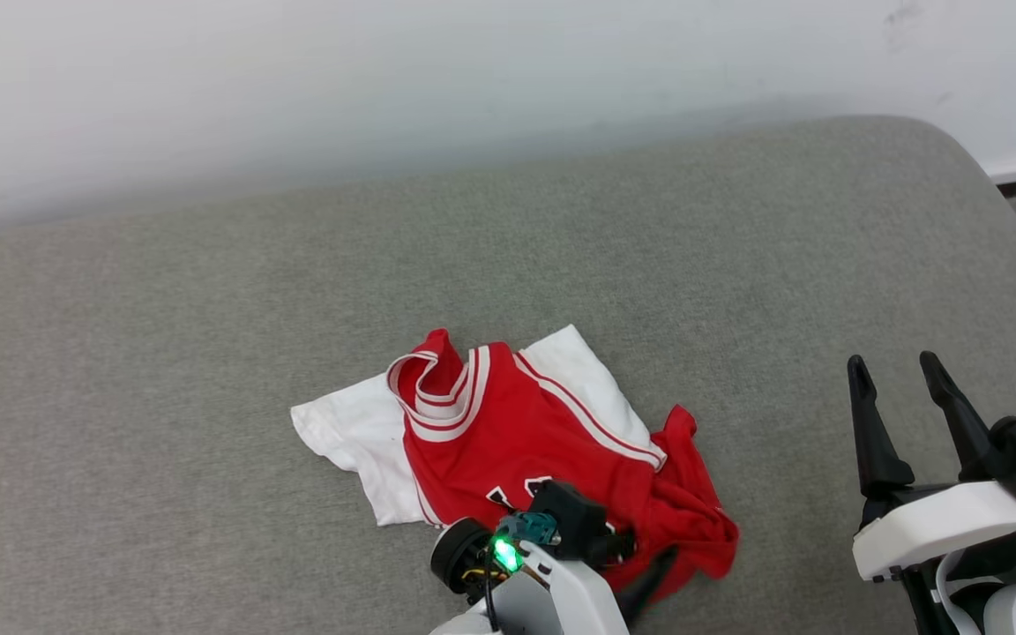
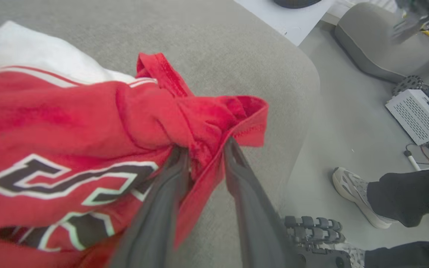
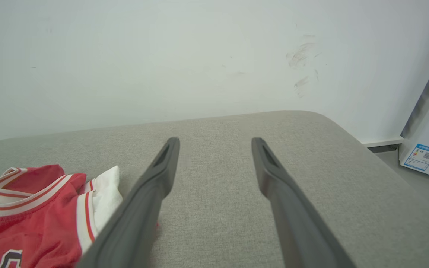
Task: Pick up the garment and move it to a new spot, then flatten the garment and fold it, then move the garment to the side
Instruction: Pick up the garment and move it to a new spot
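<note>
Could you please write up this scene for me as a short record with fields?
surface: grey cushion, white wall behind
item: the garment, red with white sleeves, crumpled on the cushion, collar towards the wall
left arm: left hand opening around a bunched red fold at the garment's near right
right arm: right hand open, holding nothing, apart from the garment
nearby: a person's shoe on the floor

Grey cushion (image 1: 208, 353), white wall (image 1: 473, 70), a shoe (image 2: 354, 195), perhaps an electronics box (image 2: 419, 115).
</note>
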{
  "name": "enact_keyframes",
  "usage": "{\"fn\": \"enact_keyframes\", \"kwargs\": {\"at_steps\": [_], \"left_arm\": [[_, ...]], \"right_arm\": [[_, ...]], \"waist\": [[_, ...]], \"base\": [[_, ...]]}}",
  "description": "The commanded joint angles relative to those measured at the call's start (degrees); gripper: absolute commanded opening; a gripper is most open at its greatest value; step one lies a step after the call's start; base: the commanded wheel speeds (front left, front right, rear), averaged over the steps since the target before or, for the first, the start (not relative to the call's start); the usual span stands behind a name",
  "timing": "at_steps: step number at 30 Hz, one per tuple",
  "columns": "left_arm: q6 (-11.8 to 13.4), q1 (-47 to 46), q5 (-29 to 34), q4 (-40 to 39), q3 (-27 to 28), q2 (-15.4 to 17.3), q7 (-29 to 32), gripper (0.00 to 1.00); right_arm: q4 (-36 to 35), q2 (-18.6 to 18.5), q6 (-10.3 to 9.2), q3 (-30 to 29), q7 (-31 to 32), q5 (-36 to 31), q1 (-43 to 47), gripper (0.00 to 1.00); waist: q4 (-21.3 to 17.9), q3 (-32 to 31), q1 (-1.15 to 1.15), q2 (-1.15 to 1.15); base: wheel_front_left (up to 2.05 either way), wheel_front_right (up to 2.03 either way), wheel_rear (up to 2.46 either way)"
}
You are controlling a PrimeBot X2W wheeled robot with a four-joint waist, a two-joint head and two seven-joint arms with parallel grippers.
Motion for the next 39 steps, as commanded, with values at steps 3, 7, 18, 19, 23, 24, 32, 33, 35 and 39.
{"fn": "enact_keyframes", "kwargs": {"at_steps": [3, 7, 18, 19, 23, 24, 32, 33, 35, 39], "left_arm": [[0.06, 0.02, 0.56, -1.02, 0.2, 0.05, -4.1, 1.0], [1.41, 0.49, 1.71, -2.89, 1.07, -0.15, -10.0, 1.0], [9.51, 2.07, 3.35, -6.65, 9.34, 2.93, -20.67, 1.0], [10.48, 2.44, 3.25, -6.94, 10.48, 3.52, -21.0, 1.0], [14.02, 4.67, 2.79, -8.21, 15.11, 6.06, -22.31, 1.0], [14.85, 5.34, 2.71, -8.53, 16.23, 6.68, -22.5, 1.0], [19.41, 10.96, 1.95, -11.87, 23.82, 11.96, -23.21, 1.0], [19.66, 11.6, 1.91, -12.31, 24.25, 12.5, -23.22, 1.0], [19.93, 12.48, 1.81, -13.03, 24.74, 13.24, -23.1, 1.0], [20.39, 13.36, 1.89, -14.18, 24.69, 14.13, -22.15, 1.0]], "right_arm": [[0.09, 0.12, -0.06, -0.2, 0.36, -0.44, 0.87, 1.0], [-0.24, 0.11, -0.06, -0.29, 0.99, -0.95, 2.08, 1.0], [-2.52, 0.11, -0.06, 0.01, 2.49, -1.37, 5.09, 1.0], [-2.68, 0.11, -0.06, 0.12, 2.62, -1.41, 5.16, 1.0], [-3.05, 0.11, -0.06, 0.24, 2.81, -1.42, 5.87, 1.0], [-3.11, 0.12, -0.06, 0.28, 2.87, -1.42, 5.95, 1.0], [-3.68, 0.11, -0.06, 0.05, 3.22, -1.24, 7.21, 1.0], [-3.76, 0.11, -0.06, -0.03, 3.33, -1.25, 7.29, 1.0], [-3.9, 0.11, -0.06, -0.15, 3.53, -1.23, 7.18, 1.0], [-4.12, 0.11, -0.06, -0.29, 3.67, -1.14, 7.2, 1.0]], "waist": [[1.83, -2.26, -0.01, 0.0], [3.86, -4.94, -0.01, 0.0], [8.48, -7.82, -0.01, 0.0], [8.69, -7.91, -0.01, 0.0], [9.28, -8.25, -0.01, 0.0], [9.39, -8.33, -0.01, 0.0], [10.09, -8.64, -0.01, 0.0], [10.14, -8.66, -0.01, 0.0], [10.22, -8.62, -0.01, 0.0], [10.24, -8.51, -0.01, 0.0]], "base": [[0.0, 0.0, 0.0], [0.0, 0.0, 0.0], [0.0, 0.0, 0.0], [0.0, 0.0, 0.0], [0.0, 0.0, 0.0], [0.0, 0.0, 0.0], [0.0, 0.0, 0.0], [0.0, 0.0, 0.0], [0.0, 0.0, 0.0], [0.0, 0.0, 0.0]]}}
